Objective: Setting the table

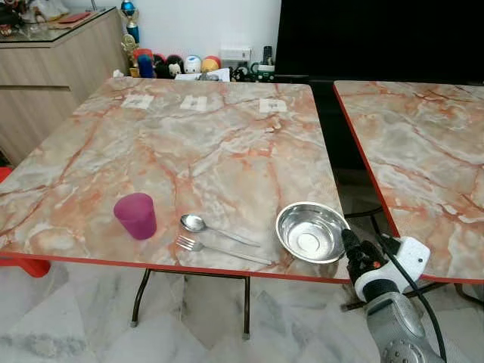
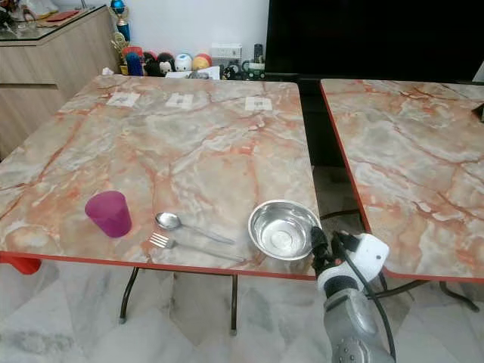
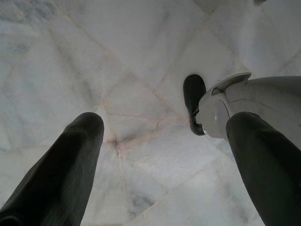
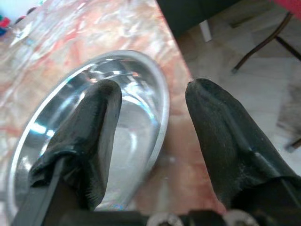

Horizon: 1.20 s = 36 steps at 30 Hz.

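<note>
A steel bowl (image 1: 310, 231) sits near the front right corner of the marble table (image 1: 204, 144). Left of it lie a spoon (image 1: 204, 227) and a fork (image 1: 221, 250), and further left stands a purple cup (image 1: 136, 215). My right gripper (image 1: 350, 243) is at the bowl's right rim, open. In the right wrist view one finger (image 4: 94, 122) is over the inside of the bowl (image 4: 136, 127) and the other finger (image 4: 221, 127) is outside the rim, above the table's edge. My left gripper (image 3: 162, 127) hangs open above the floor.
A second marble table (image 1: 423, 144) stands to the right across a narrow gap. A wooden cabinet (image 1: 45, 68) is at the far left, toys (image 1: 174, 64) line the back wall, and a black screen (image 1: 378, 34) stands behind. My foot (image 3: 194, 101) rests on the tiled floor.
</note>
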{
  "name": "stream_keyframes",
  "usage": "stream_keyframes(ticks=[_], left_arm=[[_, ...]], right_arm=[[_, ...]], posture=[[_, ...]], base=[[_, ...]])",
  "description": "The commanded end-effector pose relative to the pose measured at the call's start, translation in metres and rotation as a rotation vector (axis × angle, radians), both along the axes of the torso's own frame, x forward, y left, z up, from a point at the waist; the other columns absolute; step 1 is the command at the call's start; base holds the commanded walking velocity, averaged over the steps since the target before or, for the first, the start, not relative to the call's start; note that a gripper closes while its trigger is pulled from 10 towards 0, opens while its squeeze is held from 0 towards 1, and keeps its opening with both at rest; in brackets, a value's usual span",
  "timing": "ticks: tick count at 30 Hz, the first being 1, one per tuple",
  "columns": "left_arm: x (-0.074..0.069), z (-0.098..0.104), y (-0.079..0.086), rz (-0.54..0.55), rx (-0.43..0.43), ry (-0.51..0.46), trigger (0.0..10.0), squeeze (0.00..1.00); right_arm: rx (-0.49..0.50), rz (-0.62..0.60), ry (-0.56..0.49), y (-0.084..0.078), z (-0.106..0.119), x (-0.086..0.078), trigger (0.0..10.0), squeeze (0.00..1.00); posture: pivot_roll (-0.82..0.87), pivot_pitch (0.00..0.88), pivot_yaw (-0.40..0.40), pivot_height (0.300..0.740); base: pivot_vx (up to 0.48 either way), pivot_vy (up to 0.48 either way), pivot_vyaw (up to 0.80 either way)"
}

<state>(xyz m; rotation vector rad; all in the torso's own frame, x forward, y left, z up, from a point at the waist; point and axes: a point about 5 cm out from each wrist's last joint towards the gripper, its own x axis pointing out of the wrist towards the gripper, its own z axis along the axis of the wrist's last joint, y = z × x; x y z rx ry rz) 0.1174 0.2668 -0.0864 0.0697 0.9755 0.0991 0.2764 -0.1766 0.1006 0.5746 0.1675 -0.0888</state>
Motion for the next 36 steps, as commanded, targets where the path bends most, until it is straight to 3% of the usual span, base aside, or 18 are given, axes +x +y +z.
stream_keyframes(ticks=[1,17,32,34,36], left_arm=[[-0.005,-0.001,0.002,0.004,0.004,0.012,10.0,0.00],[-0.005,-0.001,0.002,0.008,0.008,0.013,10.0,0.00],[-0.005,-0.001,0.003,0.010,0.014,0.011,10.0,0.00],[-0.005,-0.001,0.003,0.011,0.015,0.012,10.0,0.00],[-0.005,-0.001,0.003,0.009,0.015,0.013,10.0,0.00]], right_arm=[[0.013,0.023,0.024,0.005,-0.002,0.002,10.0,0.00],[0.044,0.008,0.080,0.005,-0.010,0.010,10.0,0.00],[0.077,0.044,0.110,0.018,-0.017,0.023,10.0,0.00],[0.083,0.036,0.109,0.017,-0.017,0.024,0.0,0.00],[0.089,0.025,0.114,0.016,-0.019,0.024,0.0,0.00]], posture=[[-0.02,0.085,-0.010,0.740],[-0.02,0.085,-0.009,0.740],[0.00,0.081,-0.009,0.740],[0.00,0.081,-0.009,0.740],[0.00,0.081,-0.009,0.740]], base=[[0.000,0.000,0.00],[0.000,0.000,0.00],[0.000,0.000,0.00],[0.000,0.000,0.00],[0.000,0.000,0.00]])
